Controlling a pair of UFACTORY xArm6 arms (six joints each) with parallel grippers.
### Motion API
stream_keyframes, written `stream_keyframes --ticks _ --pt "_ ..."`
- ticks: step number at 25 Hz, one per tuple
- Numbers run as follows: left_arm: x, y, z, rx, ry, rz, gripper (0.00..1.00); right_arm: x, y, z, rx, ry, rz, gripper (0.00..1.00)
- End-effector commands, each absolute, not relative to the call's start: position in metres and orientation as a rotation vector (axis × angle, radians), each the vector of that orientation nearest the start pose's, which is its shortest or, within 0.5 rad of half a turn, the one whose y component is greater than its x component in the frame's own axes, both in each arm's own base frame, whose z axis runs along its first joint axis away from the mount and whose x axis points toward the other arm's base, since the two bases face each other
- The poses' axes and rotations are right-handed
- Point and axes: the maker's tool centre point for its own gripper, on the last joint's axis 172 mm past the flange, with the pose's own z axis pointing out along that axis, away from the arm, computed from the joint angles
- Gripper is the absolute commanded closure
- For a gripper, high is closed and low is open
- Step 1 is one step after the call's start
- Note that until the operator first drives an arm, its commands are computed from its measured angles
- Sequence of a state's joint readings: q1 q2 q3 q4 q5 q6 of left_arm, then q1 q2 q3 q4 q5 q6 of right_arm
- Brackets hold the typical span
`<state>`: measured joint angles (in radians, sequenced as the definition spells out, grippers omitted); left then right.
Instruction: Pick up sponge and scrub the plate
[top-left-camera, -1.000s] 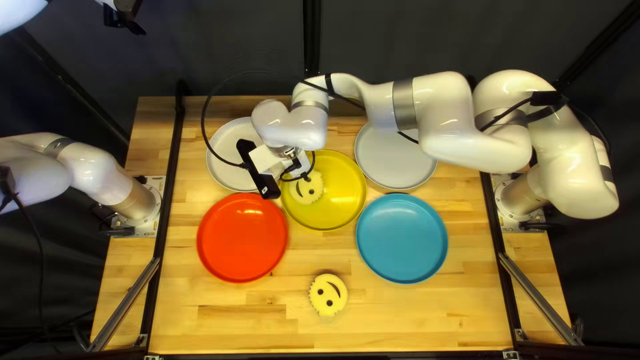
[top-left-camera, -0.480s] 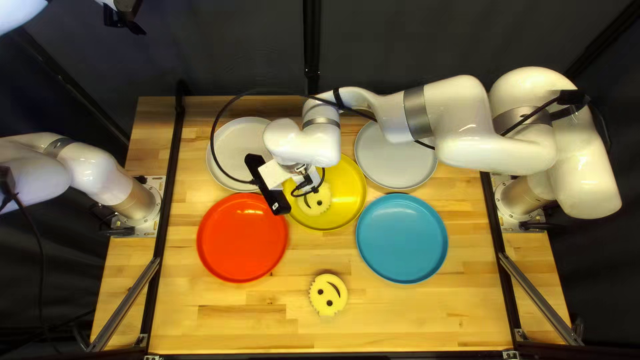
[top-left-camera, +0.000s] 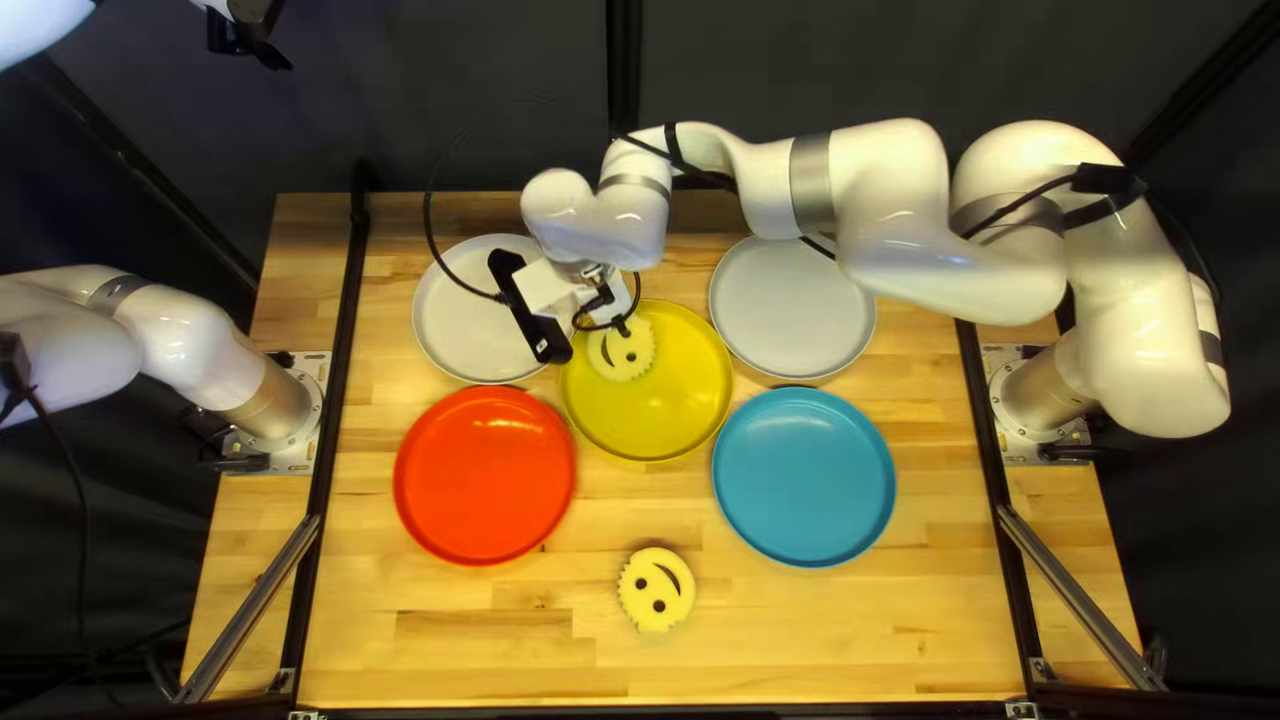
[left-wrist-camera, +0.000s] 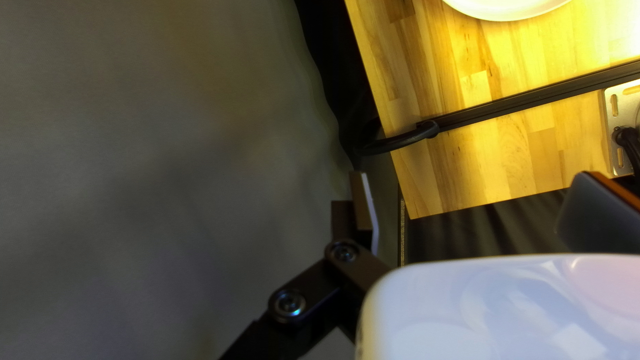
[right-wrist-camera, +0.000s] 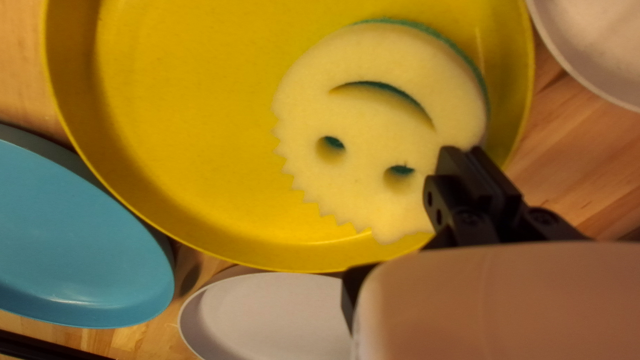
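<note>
A pale yellow smiley sponge (top-left-camera: 620,350) lies flat on the yellow plate (top-left-camera: 660,410), close to its far rim. My right gripper (top-left-camera: 612,325) is shut on the sponge's edge. In the right wrist view the sponge (right-wrist-camera: 370,140) presses on the yellow plate (right-wrist-camera: 175,150), and its black fingers (right-wrist-camera: 460,185) clamp the rim nearest me. My left arm stays off the table's left side. One black finger (left-wrist-camera: 364,210) of my left gripper shows beyond the table's corner, holding nothing.
A second smiley sponge (top-left-camera: 656,588) lies near the table's front edge. Around the yellow plate sit an orange plate (top-left-camera: 485,475), a blue plate (top-left-camera: 803,475) and two white plates (top-left-camera: 460,310) (top-left-camera: 790,310).
My right gripper slid the sponge toward the near side of the yellow plate, then back up to its far rim. The left arm has not moved.
</note>
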<state>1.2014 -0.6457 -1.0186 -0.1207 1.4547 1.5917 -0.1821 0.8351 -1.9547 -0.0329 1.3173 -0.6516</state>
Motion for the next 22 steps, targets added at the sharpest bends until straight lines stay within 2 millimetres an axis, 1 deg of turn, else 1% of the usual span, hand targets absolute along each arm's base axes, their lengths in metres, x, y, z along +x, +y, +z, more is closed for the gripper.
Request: stream_keyframes --ticks 1,4,6,9,10,14,15,18,20,22 --pt "0.150 0.302 0.390 -2.892 0.570 -0.230 0.00 0.599 -0.113 0.061 -2.991 -0.727 0.298 1.00" --pt "0.150 0.302 0.390 -2.892 0.570 -0.230 0.00 0.600 -0.100 0.064 -3.002 -0.732 0.293 1.00" --pt "0.150 0.302 0.390 -2.892 0.570 -0.230 0.00 0.598 -0.087 0.068 -3.016 -0.734 0.287 1.00" --pt "0.150 0.302 0.390 -2.892 0.570 -0.230 0.00 0.591 -0.072 0.075 -3.033 -0.734 0.270 1.00" --pt "0.150 0.302 0.390 -2.892 0.570 -0.230 0.00 0.586 -0.064 0.077 -3.043 -0.733 0.261 1.00" --pt "0.150 0.302 0.390 -2.892 0.570 -0.230 0.00 0.572 -0.048 0.084 -3.060 -0.728 0.235 1.00" --pt "0.150 0.302 0.390 -2.892 0.570 -0.230 0.00 0.568 -0.041 0.084 -3.066 -0.725 0.223 1.00" --pt "0.150 0.302 0.390 -2.892 0.570 -0.230 0.00 0.565 -0.024 0.077 -3.071 -0.730 0.198 1.00" --pt "0.150 0.302 0.390 -2.892 0.570 -0.230 0.00 0.565 -0.020 0.071 -3.067 -0.737 0.185 1.00" --pt "0.150 0.302 0.390 -2.892 0.570 -0.230 0.00 0.564 -0.025 0.069 -3.062 -0.741 0.169 1.00"
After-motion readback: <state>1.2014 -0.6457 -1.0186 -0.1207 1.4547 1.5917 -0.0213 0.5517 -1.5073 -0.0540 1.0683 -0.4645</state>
